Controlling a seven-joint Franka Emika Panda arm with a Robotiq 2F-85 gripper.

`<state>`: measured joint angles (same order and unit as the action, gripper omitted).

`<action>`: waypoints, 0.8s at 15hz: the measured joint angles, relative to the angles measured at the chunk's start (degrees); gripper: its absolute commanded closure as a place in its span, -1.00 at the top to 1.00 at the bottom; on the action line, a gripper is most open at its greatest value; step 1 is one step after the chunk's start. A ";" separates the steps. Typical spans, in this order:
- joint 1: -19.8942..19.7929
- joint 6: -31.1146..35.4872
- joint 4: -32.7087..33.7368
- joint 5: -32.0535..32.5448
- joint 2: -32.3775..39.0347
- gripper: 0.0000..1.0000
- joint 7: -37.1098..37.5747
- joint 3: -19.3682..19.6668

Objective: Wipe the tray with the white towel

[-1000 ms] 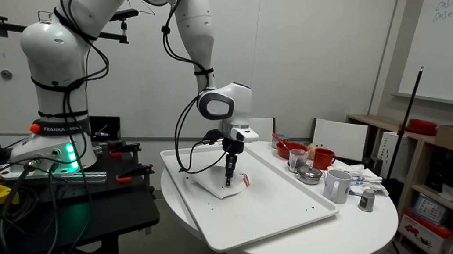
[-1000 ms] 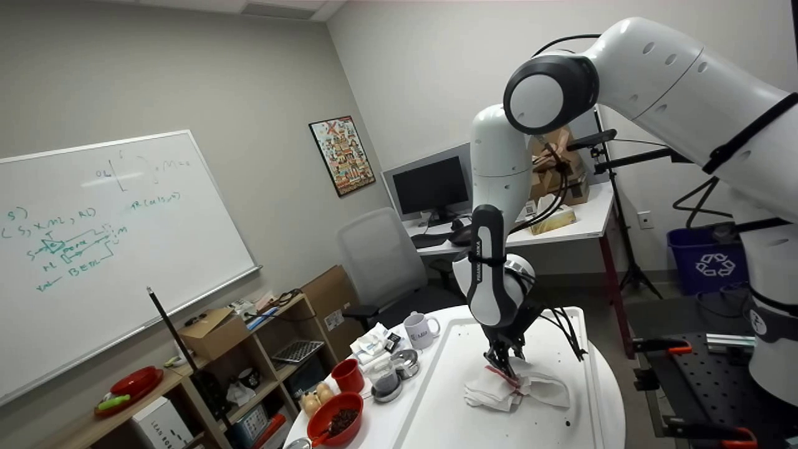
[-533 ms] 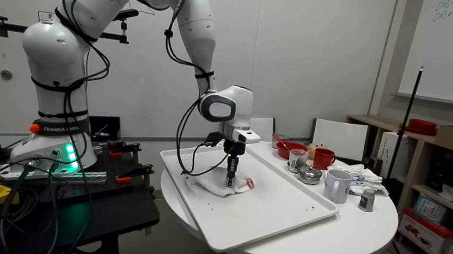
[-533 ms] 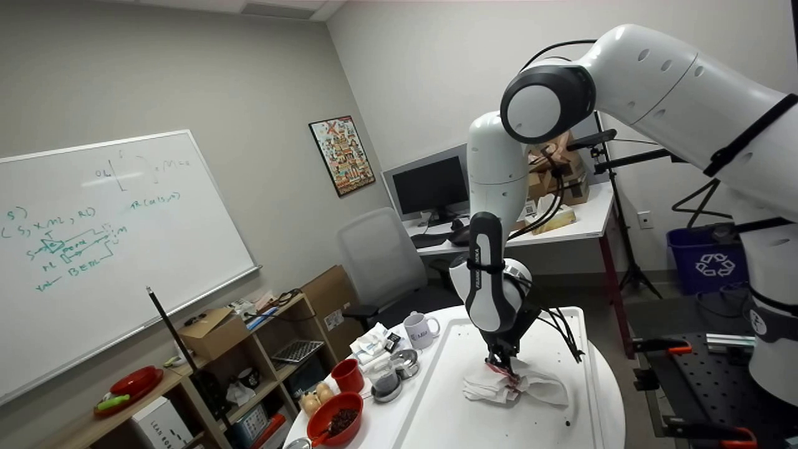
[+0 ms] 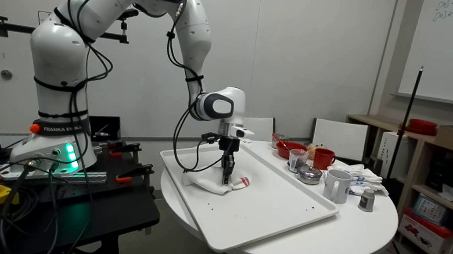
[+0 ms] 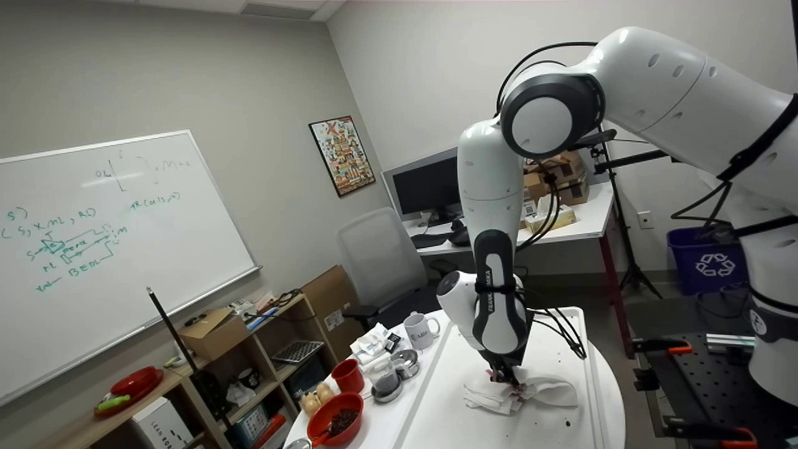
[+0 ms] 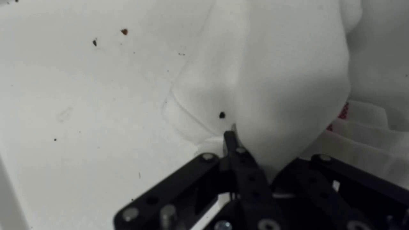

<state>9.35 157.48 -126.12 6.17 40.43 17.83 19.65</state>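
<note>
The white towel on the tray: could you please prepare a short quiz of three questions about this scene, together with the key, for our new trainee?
1. True or false: the white towel lies on the tray.

2. Multiple choice: what is the gripper shut on?
A) the red mug
B) the white towel
C) the grey mug

3. Open question: in the wrist view, what is scattered on the tray beside the white towel?

Key:
1. True.
2. B.
3. Small dark specks.
</note>
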 measured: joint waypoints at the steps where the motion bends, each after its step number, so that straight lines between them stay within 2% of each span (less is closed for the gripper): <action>1: 2.78 -0.60 0.01 1.88 0.30 -0.92 1.39 1.15; 6: 15.43 -2.32 0.04 10.62 1.50 -0.92 7.36 4.50; 9: 19.93 -2.33 0.10 14.76 1.57 -0.92 8.06 4.51; 12: 22.79 -2.31 0.26 18.18 1.57 -0.92 8.15 4.48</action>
<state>32.14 155.17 -125.86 24.36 42.00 25.98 24.13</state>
